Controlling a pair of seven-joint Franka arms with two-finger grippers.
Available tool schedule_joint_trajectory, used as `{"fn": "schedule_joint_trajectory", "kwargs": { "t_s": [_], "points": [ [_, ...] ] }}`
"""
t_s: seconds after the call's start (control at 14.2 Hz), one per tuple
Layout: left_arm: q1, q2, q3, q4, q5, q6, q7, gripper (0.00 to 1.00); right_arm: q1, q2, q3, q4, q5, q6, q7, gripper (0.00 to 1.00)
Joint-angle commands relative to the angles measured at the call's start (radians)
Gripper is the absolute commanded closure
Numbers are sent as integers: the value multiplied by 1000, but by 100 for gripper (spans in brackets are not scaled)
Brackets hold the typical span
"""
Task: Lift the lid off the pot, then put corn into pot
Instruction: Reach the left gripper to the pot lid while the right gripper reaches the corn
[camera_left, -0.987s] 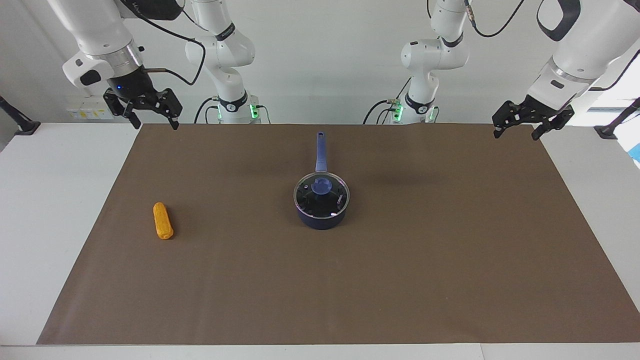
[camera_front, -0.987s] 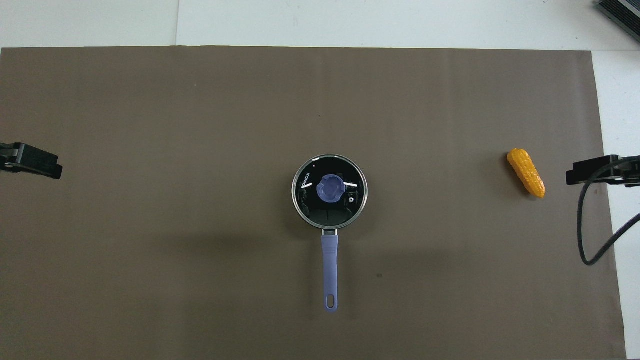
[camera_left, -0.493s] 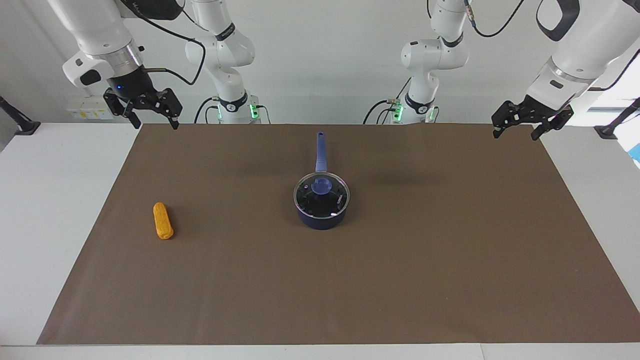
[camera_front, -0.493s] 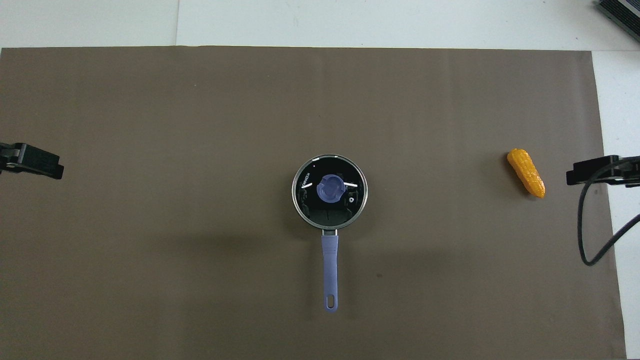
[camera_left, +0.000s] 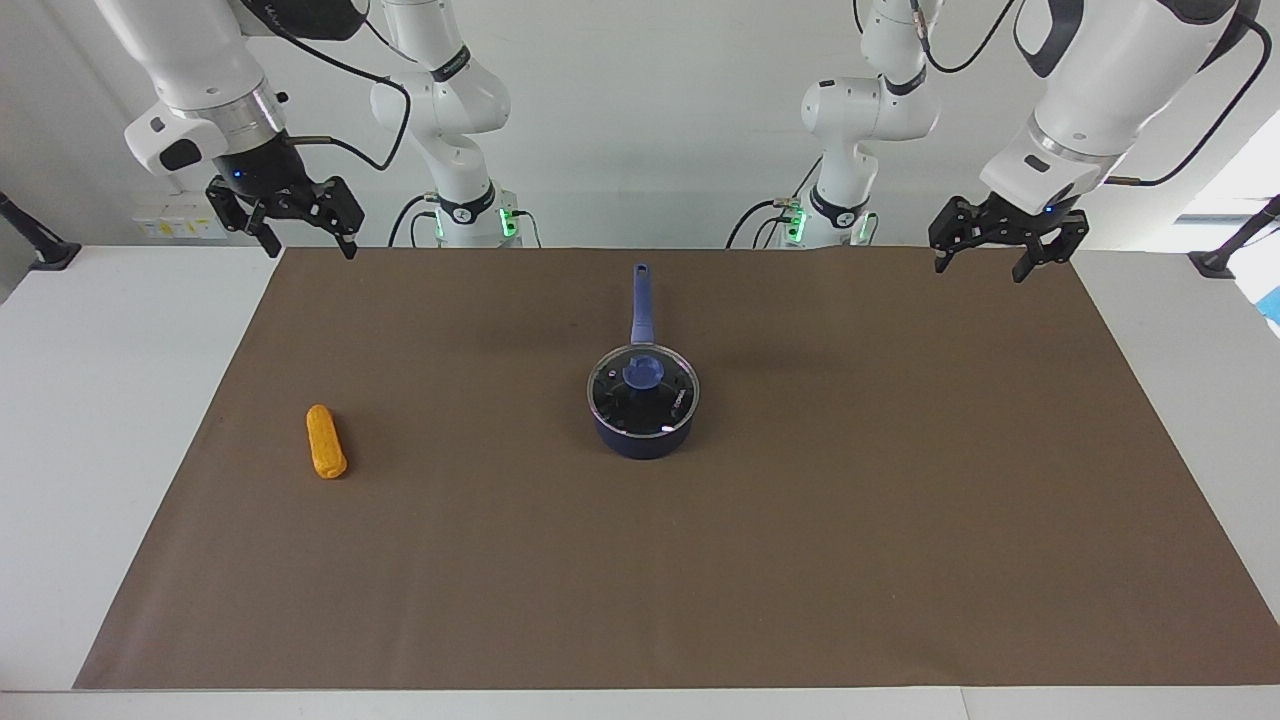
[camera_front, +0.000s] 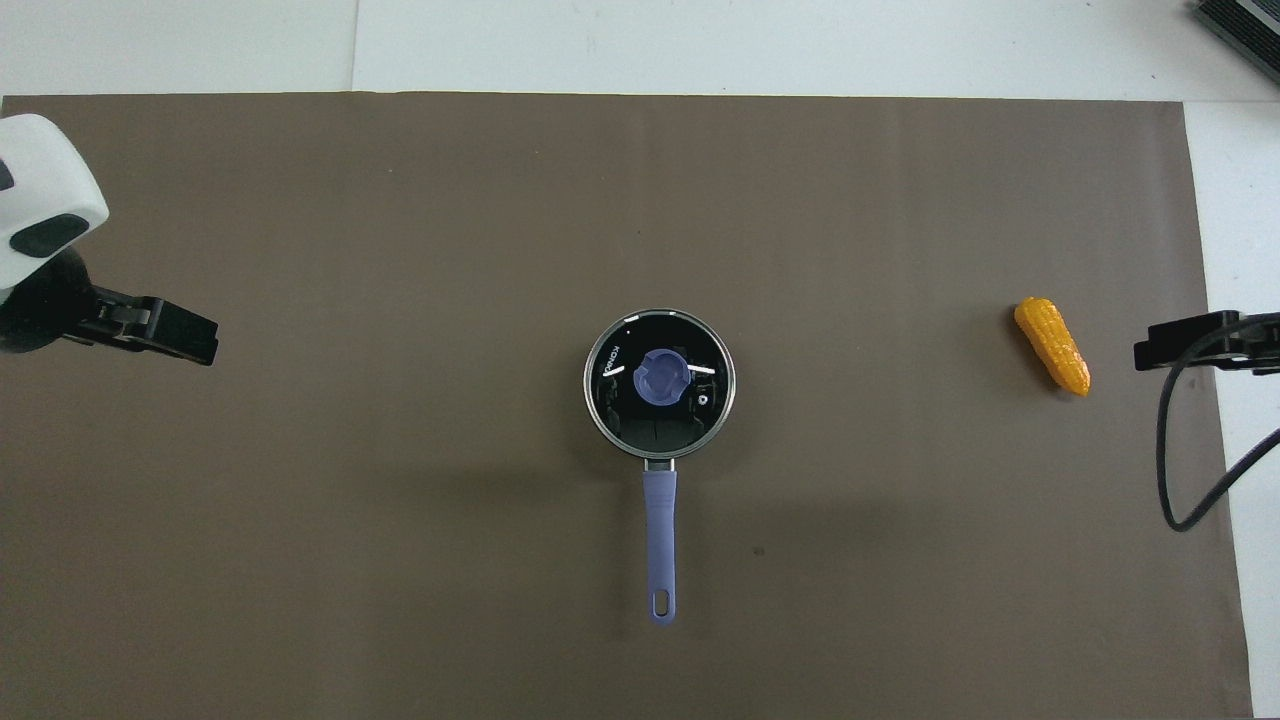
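The dark blue pot (camera_left: 640, 437) stands mid-mat, its long handle (camera_front: 659, 540) pointing toward the robots. The glass lid (camera_left: 642, 390) with its blue knob (camera_front: 661, 378) sits closed on it. The orange-yellow corn (camera_left: 325, 442) lies on the mat toward the right arm's end, also seen in the overhead view (camera_front: 1052, 346). My left gripper (camera_left: 980, 268) is open and empty, up in the air over the mat's edge at the left arm's end. My right gripper (camera_left: 311, 250) is open and empty, raised over the mat's edge at its own end, waiting.
A brown mat (camera_left: 800, 520) covers most of the white table (camera_left: 100, 400). A black cable (camera_front: 1170, 470) hangs from the right arm near the corn's end of the mat.
My left gripper has swung inward from the table's end toward the pot. The right arm, pot, lid and corn have not moved.
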Motion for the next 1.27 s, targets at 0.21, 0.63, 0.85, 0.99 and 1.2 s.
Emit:
{"fn": "schedule_joint_trajectory", "kwargs": {
  "t_s": [0.21, 0.63, 0.85, 0.99, 1.2],
  "points": [
    [-136, -16, 10, -44, -6, 51, -203, 0, -6, -22, 6, -45, -5, 15, -31, 0],
    [-254, -5, 10, -112, -24, 184, -362, 0, -51, 74, 5, -254, 0, 317, -226, 0],
    [-310, 35, 10, -110, -30, 225, -416, 0, -117, 218, 5, -262, 2, 487, -391, 0],
    [-350, 59, 10, -101, -38, 236, -463, 0, -126, 280, 5, -262, 2, 577, -459, 0],
    [-406, 122, 10, -94, -34, 276, -533, 0, -137, 373, 3, -265, -3, 672, -554, 0]
  ]
}}
